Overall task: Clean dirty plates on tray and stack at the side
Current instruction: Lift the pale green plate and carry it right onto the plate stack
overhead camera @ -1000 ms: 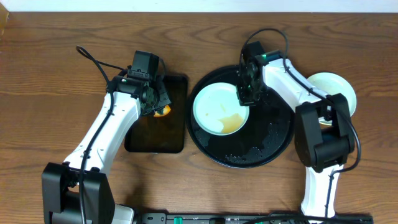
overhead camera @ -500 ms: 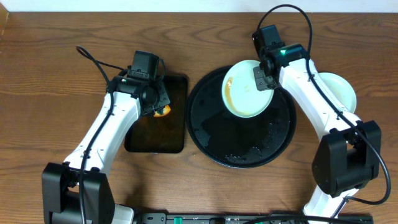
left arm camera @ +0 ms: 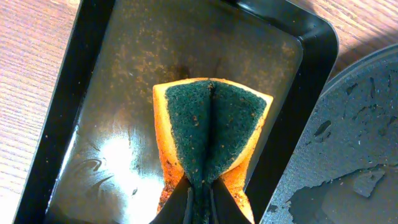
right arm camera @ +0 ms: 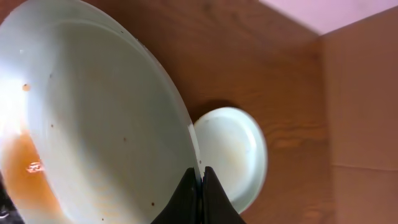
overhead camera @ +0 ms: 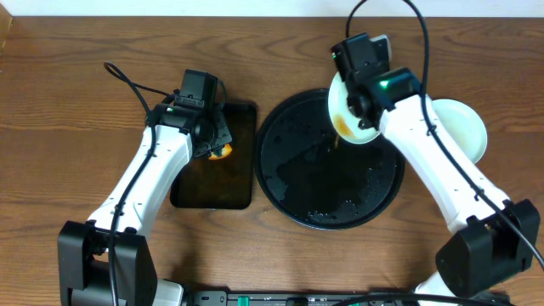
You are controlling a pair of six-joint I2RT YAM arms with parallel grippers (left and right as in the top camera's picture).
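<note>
R hand pinches smeared plate by rim; 2nd plate, round, pale, on wood tabletop. L hand clamps 1 folded scratchy sponge. 1 glossy round tray.

Rectangular tray left of round tray; plate right of it.

The brown wooden tabletop is viewed straight down by the overhead camera. The left wrist camera is pointed down, close over a folded orange-and-green sponge and the small rectangular black tray. The large round glossy black tray at its lower right is shared with the overhead view. The right wrist camera is held very near a tilted pale mint-blue plate, with tabletop beyond.
</note>
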